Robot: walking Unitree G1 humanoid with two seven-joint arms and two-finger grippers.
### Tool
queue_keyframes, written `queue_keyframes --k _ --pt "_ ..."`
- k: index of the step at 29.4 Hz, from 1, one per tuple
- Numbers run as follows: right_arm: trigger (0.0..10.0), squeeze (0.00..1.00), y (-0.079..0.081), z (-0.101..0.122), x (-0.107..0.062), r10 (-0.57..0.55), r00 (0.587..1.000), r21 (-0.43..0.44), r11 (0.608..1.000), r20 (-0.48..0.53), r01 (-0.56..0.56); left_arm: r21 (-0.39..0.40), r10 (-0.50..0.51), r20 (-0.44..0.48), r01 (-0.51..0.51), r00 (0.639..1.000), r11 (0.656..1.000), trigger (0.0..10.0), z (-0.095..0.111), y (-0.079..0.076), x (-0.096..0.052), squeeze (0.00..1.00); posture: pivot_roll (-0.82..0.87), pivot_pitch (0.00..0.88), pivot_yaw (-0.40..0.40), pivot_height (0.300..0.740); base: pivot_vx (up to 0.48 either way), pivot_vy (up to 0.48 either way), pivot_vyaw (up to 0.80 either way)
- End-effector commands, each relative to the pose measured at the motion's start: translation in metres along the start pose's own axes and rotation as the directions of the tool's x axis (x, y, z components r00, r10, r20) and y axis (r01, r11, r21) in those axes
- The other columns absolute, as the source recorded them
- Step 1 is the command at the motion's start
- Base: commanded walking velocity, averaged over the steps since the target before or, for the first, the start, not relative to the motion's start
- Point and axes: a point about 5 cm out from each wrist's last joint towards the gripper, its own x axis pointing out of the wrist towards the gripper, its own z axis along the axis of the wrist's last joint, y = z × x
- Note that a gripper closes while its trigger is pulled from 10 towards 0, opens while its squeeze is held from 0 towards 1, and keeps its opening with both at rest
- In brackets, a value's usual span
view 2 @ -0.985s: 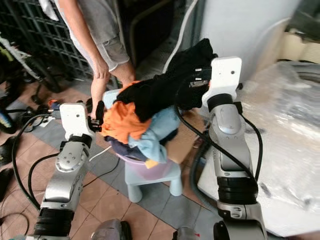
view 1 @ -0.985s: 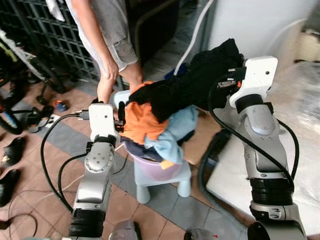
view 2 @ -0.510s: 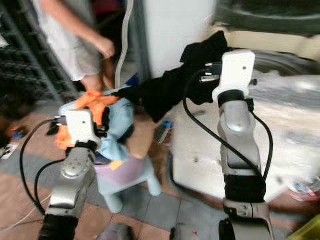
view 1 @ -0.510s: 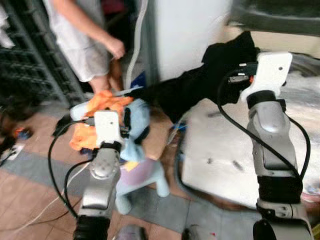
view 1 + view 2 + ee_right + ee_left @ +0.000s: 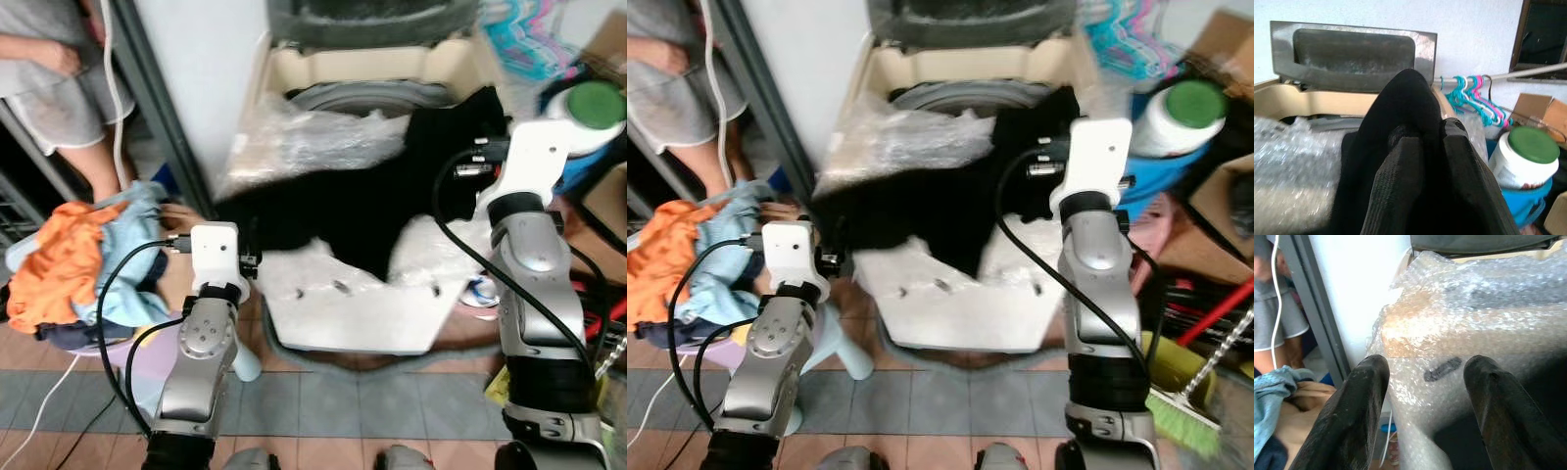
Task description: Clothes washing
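tiled floor [image 5: 323,411], white wall [image 5: 1352,14], hangers [image 5: 1469,93] on a rail, broom [image 5: 1190,416].

A: Where was the right hand [image 5: 1422,147]?
B: Raised high on its silver arm, wrist bent forward, both black fingers [image 5: 1396,186] pinched tight on a black garment [image 5: 362,201].

A: And the left hand [image 5: 1422,377]?
B: Held lower, forearm angled up and forward. Its two fingers [image 5: 1352,406] stood well apart, gripping nothing.

A: Were the arms crossed?
B: No, each was on its own side.
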Motion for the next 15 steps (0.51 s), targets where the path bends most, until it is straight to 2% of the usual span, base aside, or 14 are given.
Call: queue_keyframes --k 1,6,15 --pt "10.0 0.0 0.011 0.005 -0.002 0.037 0.999 0.005 0.999 0.015 -0.037 0.014 0.021 0.0 -0.021 1.0 1.0 10.0 0.001 0.011 -0.003 0.0 -0.07 0.017 0.088 0.74 0.0 0.0 0.0" --pt "10.0 0.0 0.012 -0.006 -0.011 0.05 0.998 0.03 0.998 -0.031 -0.049 0.029 0.031 -0.011 -0.031 0.999 0.999 10.0 -0.001 0.017 -0.007 0.0 -0.07 0.027 0.087 0.74 0.0 0.0 0.0" --pt "10.0 0.0 0.013 -0.011 -0.013 0.054 0.997 0.035 0.998 -0.055 -0.052 0.032 0.031 -0.016 -0.031 0.999 0.999 10.0 -0.001 0.017 -0.01 0.0 -0.07 0.035 0.087 0.74 0.0 0.0 0.0"
